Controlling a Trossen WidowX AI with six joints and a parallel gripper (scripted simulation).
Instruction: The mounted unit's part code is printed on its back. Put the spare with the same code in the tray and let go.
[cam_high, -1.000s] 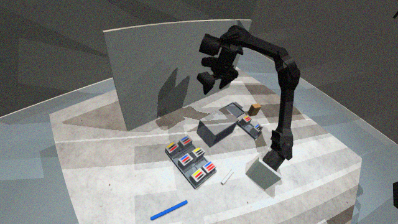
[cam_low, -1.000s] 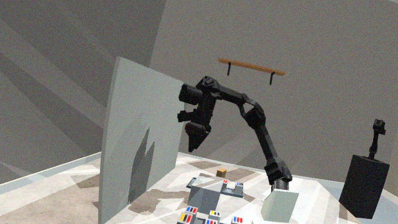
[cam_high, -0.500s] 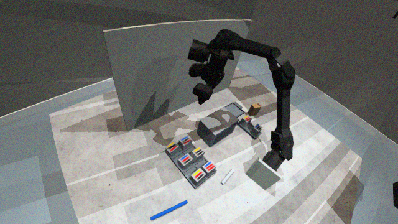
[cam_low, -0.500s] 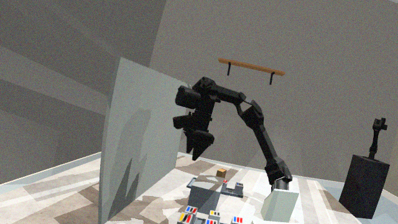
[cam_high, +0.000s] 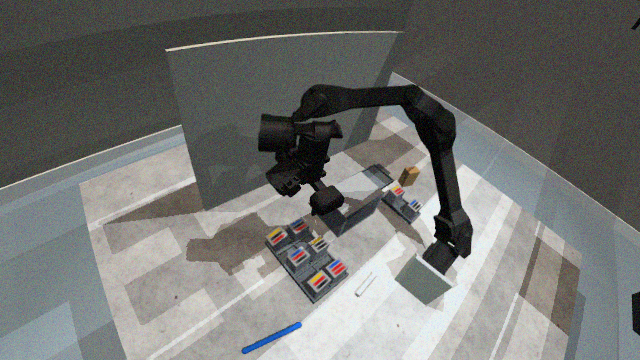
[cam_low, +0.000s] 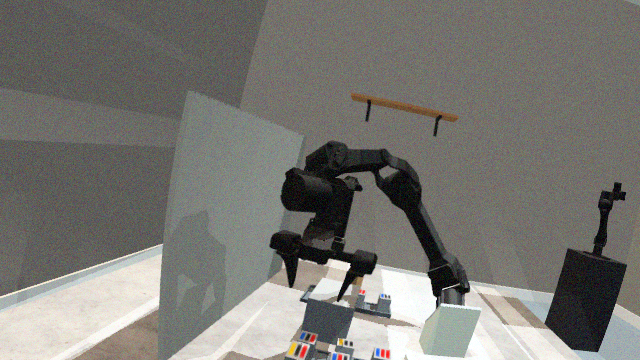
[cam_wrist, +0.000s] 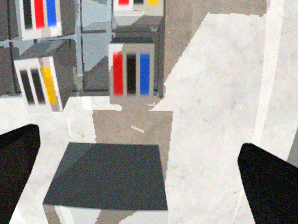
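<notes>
My gripper (cam_high: 304, 202) (cam_low: 316, 292) (cam_wrist: 141, 145) is open and empty, above the mounted unit's rack side. The mounted unit (cam_high: 356, 218) (cam_low: 327, 320) (cam_wrist: 105, 175) is a box with a pale top and dark front; its back code is out of sight. Several spares stand on a dark rack in front of it. One spare (cam_high: 299, 226) (cam_wrist: 131, 75) reads red, black, blue in the wrist view. Another spare (cam_high: 319, 244) (cam_wrist: 37, 85) reads black, black, yellow. A third spare (cam_high: 297, 256) (cam_wrist: 40, 15) reads black, red, blue. The dark-rimmed tray (cam_high: 384, 171) (cam_low: 306, 295) lies behind the unit.
A small rack (cam_high: 407, 216) (cam_low: 372, 312) with two striped blocks stands beside the tray, near a brown block (cam_high: 409, 176). A tall grey panel (cam_high: 285, 90) (cam_low: 230, 165) stands behind my gripper. A pale green block (cam_high: 425, 280) (cam_low: 452, 330) stands by the arm's base. A blue rod (cam_high: 271, 338) lies in front.
</notes>
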